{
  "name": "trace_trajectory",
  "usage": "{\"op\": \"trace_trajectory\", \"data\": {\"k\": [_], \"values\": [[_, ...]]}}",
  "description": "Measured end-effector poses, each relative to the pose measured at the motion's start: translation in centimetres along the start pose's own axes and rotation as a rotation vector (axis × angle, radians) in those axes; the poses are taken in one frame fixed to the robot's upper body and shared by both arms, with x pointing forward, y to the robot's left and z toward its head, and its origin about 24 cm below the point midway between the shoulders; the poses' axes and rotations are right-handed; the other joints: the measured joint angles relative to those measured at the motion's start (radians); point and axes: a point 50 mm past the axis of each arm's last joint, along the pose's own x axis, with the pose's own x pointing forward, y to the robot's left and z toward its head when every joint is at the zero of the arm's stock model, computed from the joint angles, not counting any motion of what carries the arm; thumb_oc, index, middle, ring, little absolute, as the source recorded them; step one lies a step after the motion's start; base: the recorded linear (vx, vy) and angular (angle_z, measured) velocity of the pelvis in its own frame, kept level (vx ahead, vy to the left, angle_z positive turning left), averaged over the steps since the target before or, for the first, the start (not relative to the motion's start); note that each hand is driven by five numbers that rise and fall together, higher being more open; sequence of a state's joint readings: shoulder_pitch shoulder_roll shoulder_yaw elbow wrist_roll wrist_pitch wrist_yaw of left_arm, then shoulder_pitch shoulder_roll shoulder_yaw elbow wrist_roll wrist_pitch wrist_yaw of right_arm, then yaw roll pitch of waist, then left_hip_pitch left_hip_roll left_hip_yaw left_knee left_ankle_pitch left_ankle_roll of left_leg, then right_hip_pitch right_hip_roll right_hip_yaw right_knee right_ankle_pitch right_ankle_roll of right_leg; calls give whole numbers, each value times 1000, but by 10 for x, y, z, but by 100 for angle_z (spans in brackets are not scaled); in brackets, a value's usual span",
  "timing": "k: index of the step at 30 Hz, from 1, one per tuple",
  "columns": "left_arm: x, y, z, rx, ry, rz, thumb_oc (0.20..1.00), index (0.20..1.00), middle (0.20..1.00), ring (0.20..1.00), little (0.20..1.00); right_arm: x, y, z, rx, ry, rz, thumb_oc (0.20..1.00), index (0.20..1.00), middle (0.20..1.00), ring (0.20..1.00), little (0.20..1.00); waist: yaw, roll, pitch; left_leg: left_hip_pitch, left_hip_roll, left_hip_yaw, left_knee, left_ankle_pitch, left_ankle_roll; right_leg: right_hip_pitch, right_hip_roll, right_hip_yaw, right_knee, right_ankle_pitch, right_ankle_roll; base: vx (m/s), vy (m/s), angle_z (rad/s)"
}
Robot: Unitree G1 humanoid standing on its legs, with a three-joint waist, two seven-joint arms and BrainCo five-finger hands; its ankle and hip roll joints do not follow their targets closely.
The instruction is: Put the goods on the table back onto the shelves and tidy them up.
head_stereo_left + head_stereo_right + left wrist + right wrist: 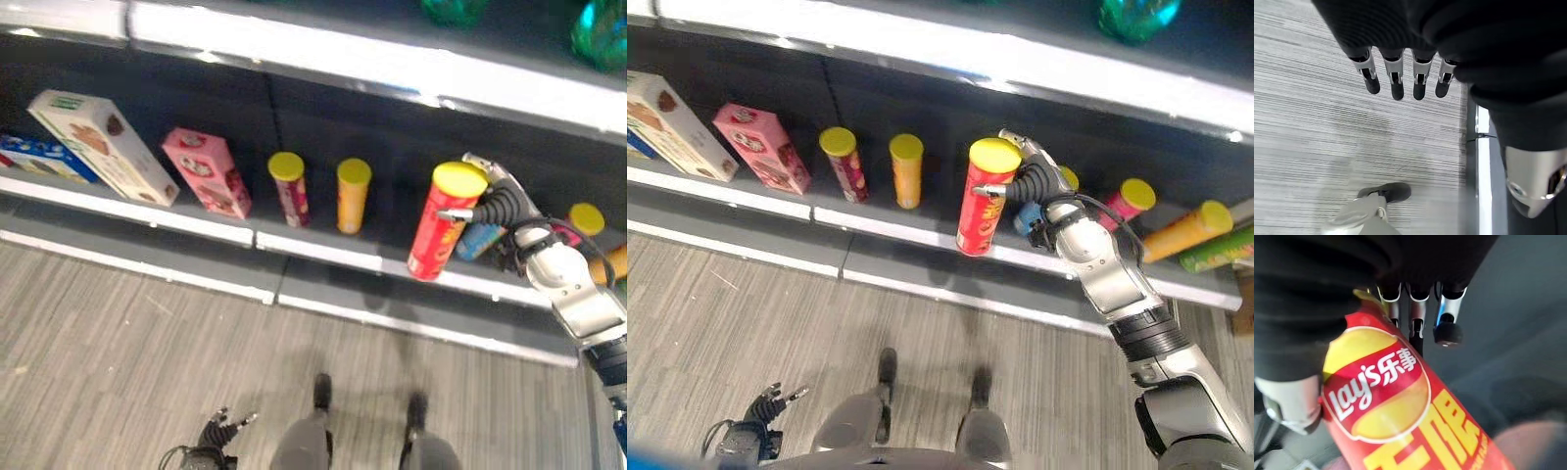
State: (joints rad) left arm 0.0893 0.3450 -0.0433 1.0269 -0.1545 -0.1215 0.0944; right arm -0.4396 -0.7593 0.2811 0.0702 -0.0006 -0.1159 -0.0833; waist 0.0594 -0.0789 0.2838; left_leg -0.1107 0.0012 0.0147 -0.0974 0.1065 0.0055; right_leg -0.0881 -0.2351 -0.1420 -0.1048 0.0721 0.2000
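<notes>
The red crisp can (1400, 421) bears the clearest print: a round red-and-yellow emblem with a white brand word in Latin letters, followed by two white Chinese characters. Beneath it run large yellow Chinese characters, cut off at the picture's edge. On the shelf (196, 232), the cream biscuit box (103, 147) and the pink box (208, 172) at ten o'clock carry pictures and lettering too small to read. The same goes for the dark red can (289, 188) and the orange can (353, 196) at twelve o'clock.
</notes>
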Motion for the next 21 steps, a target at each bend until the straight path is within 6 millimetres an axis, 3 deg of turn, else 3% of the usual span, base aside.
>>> {"op": "trace_trajectory", "data": {"k": [2, 4, 7, 11, 15, 17, 21], "values": [[-3, -7, -6, -20, 14, -4, 1000, 1000, 1000, 1000, 1000, -6, 6, -8, 7, 36, 18, 200, 200, 200, 200, 200, 2, 14, 2, 4, 31, 1, 0, -4, -29, 4, 26, -8, 0, 44, -13, 14, -74, 21], [-9, -16, -24, -25, 66, -29, 1000, 1000, 1000, 1000, 1000, -6, 6, -8, 7, 38, 18, 200, 200, 200, 200, 200, 6, 37, 7, -13, 80, 0, 5, -6, -61, -16, 80, -17, 0, 45, -41, 28, -89, -13], [-10, -12, -37, -28, 145, -23, 1000, 1000, 1000, 1000, 1000, -6, 5, -11, 7, 53, 11, 200, 200, 200, 200, 200, -2, 52, 16, -13, 118, 1, 5, -4, -93, -18, 118, -24, 0, 45, -70, 23, -42, -11], [-4, -15, -14, -37, 55, -32, 1000, 1000, 1000, 1000, 1000, 1, 2, -8, 1, 40, -10, 200, 200, 200, 200, 200, -2, 87, 36, -28, 113, 0, 5, -7, -98, -29, 119, -28, 6, 49, -76, 19, -3, 3], [1, -18, 1, -39, 12, -28, 1000, 1000, 1000, 1000, 1000, 17, 1, 3, -42, -2, -55, 200, 200, 200, 200, 200, 4, 104, 46, -56, 84, -5, 6, -6, -96, -52, 91, -32, 6, 50, -74, 14, 16, 10], [1, -18, 1, -39, 11, -24, 1000, 1000, 1000, 1000, 1000, 17, 1, 4, -49, -4, -56, 200, 200, 200, 200, 200, 14, 103, 46, -53, 79, -9, 6, -6, -96, -45, 86, -39, 6, 50, -74, 47, 32, 12], [1, -16, 0, -33, 14, -19, 1000, 1000, 1000, 1000, 1000, 38, -9, 19, -85, -57, -156, 200, 200, 200, 200, 200, 25, 113, 58, -80, 64, -15, 5, -4, -91, -68, 70, -44, 6, 50, -67, 2, 2, 6]]}}
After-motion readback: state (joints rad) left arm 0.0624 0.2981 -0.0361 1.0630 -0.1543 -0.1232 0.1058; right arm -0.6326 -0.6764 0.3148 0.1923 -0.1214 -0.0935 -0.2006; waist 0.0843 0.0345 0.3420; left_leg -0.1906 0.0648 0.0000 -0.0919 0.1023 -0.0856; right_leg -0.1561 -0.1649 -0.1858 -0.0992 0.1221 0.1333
